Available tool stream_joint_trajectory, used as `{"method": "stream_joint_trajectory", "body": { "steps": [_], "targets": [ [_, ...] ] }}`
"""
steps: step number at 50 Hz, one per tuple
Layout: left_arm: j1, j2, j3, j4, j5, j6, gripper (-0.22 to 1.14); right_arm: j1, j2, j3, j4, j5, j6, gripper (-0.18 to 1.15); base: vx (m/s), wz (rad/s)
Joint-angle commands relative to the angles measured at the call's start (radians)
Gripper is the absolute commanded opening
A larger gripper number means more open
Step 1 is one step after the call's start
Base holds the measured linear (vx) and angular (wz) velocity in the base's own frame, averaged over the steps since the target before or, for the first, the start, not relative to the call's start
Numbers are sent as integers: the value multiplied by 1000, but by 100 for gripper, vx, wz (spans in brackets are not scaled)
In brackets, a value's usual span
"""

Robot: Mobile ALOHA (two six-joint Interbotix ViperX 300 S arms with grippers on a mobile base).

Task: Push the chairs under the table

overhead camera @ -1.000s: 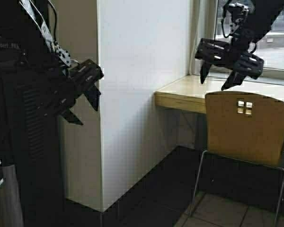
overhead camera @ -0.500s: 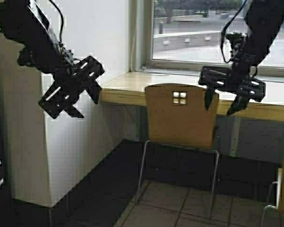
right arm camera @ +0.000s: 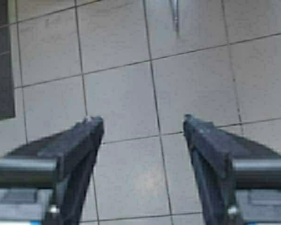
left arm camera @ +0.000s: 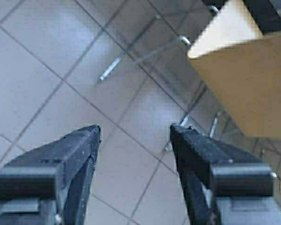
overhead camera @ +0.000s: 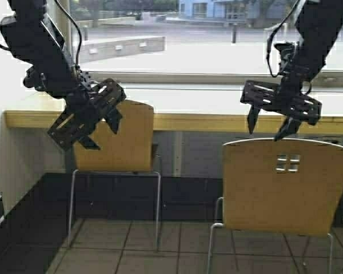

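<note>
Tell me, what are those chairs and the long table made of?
The nearer chair looks like smooth bent plywood: a thin curved tan back with small square cutouts, on thin shiny legs that seem to be metal. The farther chair looks the same. The table has a pale glossy top, maybe laminate, and a yellowish front edge that looks like wood.

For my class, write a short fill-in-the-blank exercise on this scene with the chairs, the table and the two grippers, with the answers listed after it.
1. The number of tan chairs in the high view is ____.
2. The near chair stands below the ____ gripper.
3. The far chair sits against the table, behind the ____ gripper.
4. Both grippers hold ____.

Missing words: two; right; left; nothing
</note>
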Motion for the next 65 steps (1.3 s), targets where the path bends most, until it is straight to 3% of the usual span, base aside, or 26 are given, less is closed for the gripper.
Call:
{"method": "stream_joint_trajectory", "body": {
  "steps": [1, 21, 32, 47, 56, 65],
  "targets": [
    [3, -8, -21, 3, -8, -2, 83, 2, -5, -23, 21, 0, 3, 89, -5, -47],
    [3, 20, -25, 5, -8, -2, 83, 3, 26, 18, 118, -37, 6, 89, 1, -37],
    [3, 28, -55, 0, 2, -14, 83, 11, 44, 55, 341, -101, 32, 89, 14, -21],
    [-37, 78, -172, -28, 61, -252, 83, 54, 49, 15, 712, -112, 51, 89, 19, -13],
    [-49, 112, -199, -60, 58, -396, 83, 72, 64, -38, 802, -49, 49, 89, 23, -5],
    [-51, 144, -199, -179, 43, -428, 83, 91, 84, -77, 851, 2, 52, 89, 25, -4]
  ]
}}
